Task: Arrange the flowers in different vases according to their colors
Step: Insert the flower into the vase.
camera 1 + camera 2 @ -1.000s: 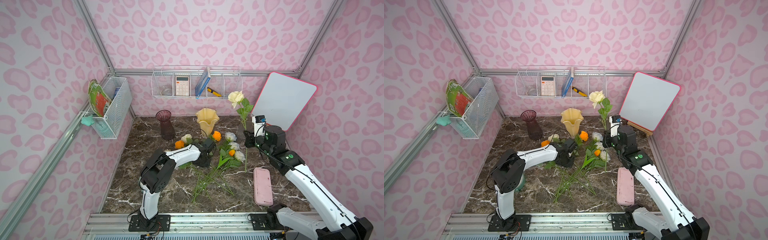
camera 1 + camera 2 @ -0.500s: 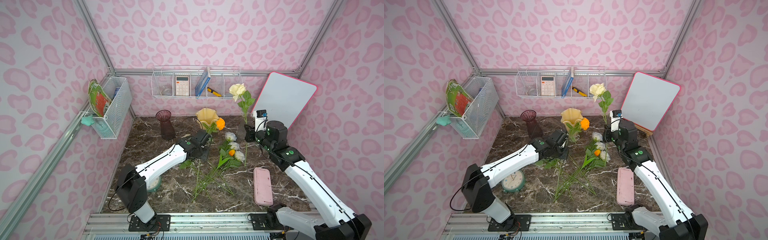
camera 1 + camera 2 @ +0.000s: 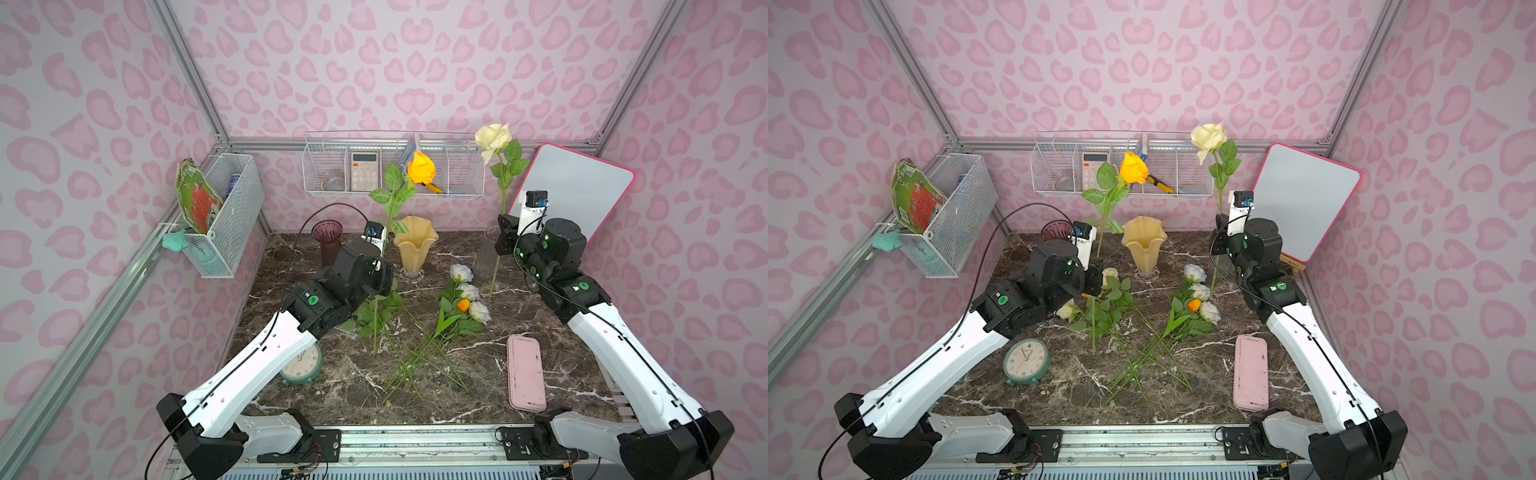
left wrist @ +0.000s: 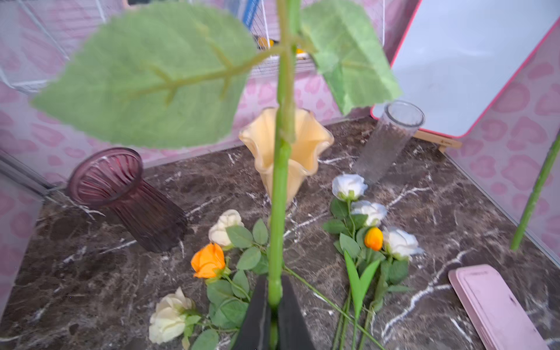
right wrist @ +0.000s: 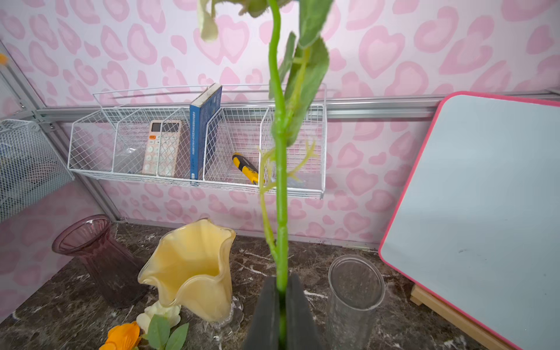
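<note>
Purple vase [image 3: 327, 239]: ribbed glass, upright.
Orange rose [image 3: 421, 167]: stem vertical, bloom up, beside wavy-rimmed yellow vase [image 3: 415, 245].
Left tool [image 4: 274, 291]: clenched mid-stem, bloom above it.
Loose flowers [image 3: 468, 291]: flat on marble bench [image 3: 478, 374], stems crossing, blooms toward the back wall.
Cream rose [image 3: 493, 137]: stem vertical, bloom up.
Right tool [image 5: 281, 291]: clamped on its stem below the leaves, beside cylindrical clear vase [image 5: 356, 291].

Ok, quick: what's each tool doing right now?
Left tool: shut on the stem of the orange rose.
Right tool: shut on the stem of the cream rose.
</note>
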You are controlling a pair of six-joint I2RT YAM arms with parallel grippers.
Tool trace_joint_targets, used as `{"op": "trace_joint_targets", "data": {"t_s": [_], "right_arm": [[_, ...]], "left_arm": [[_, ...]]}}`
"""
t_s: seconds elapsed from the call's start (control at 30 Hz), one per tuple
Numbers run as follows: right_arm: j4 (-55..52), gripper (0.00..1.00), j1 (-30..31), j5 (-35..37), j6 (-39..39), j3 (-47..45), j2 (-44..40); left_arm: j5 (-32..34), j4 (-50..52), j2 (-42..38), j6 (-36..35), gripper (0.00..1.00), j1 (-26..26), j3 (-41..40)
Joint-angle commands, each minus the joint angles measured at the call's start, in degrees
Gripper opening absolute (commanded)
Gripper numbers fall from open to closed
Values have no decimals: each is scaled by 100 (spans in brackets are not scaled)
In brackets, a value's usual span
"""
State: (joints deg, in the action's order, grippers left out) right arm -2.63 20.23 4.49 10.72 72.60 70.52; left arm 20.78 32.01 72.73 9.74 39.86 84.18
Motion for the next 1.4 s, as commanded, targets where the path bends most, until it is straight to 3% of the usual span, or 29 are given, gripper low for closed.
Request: {"op": "trace_joint_targets", "data": {"t_s": [0.0, 0.23, 0.57, 0.8, 1.1, 1.37], "right_arm": [[457, 0, -36, 98, -72, 51, 71], [704, 0, -159, 357, -221, 188, 246], [1588, 0, -362, 685, -542, 293, 698], [2303, 0, -397, 960, -1052, 492, 1235], [3534, 0, 69, 1901, -1310, -49, 1321], [5514, 0, 435, 2922, -2354, -593, 1734]], "left_arm": [[576, -642, -33, -700, 0, -90, 96], [287, -1575, 128, -1181, 0, -466, 407], [-211, -3059, 1374, -1782, 0, -518, 1730], [-504, -4402, 2252, -2008, 0, -526, 2146], [-680, -4834, 3333, -2001, 0, -686, 2928], [-680, -5022, 3658, -2001, 0, -834, 2981]]}}
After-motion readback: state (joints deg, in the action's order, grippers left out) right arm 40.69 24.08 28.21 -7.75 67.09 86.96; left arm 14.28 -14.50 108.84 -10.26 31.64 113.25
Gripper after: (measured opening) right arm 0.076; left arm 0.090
